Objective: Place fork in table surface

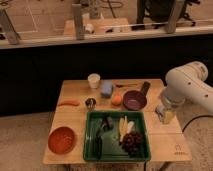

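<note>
At the left front of the table surface (67, 121) sat an orange bowl (61, 140), and behind it, near the left edge, lay a thick orange stick (69, 103). Further right stood a white cup (93, 80) at the back and a small metal cup (90, 103) nearer the green tray (86, 136). The tray held dark-handled tools (103, 129), pale yellow pieces (123, 125) and a dark bunch, possibly grapes (132, 142). Behind the tray were a blue block (106, 89), an orange ball (116, 99) and the purple bowl (134, 100). The fork (127, 85) lay flat on the tabletop just behind that bowl, near the back edge, with nothing gripping it. At the right edge of the table the gripper (165, 116) hung pointing down, fingers spread and empty, well apart from the fork.
</note>
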### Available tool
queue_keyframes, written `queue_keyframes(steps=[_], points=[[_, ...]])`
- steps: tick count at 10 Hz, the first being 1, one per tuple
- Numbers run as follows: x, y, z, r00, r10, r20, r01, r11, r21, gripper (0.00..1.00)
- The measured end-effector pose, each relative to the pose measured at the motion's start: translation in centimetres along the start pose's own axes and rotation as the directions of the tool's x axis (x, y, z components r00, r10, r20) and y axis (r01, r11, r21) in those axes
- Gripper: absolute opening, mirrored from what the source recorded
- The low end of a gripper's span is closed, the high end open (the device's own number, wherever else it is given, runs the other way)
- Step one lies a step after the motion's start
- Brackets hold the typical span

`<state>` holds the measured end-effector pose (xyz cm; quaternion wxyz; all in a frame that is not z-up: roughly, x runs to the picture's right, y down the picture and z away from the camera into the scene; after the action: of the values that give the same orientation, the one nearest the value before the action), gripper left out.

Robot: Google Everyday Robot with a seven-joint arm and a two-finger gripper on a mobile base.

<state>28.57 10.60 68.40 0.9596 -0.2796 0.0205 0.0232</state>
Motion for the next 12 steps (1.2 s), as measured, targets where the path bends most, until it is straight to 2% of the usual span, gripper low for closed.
queue_keyframes(steps=[10, 12], points=[[0.0, -0.1, 0.0, 1.000, 0.000, 0.002, 0.000, 1.000, 0.002, 0.80], [-1.9, -2.2, 0.4, 0.999, -0.040, 0.022, 0.039, 0.999, 0.030, 0.80]])
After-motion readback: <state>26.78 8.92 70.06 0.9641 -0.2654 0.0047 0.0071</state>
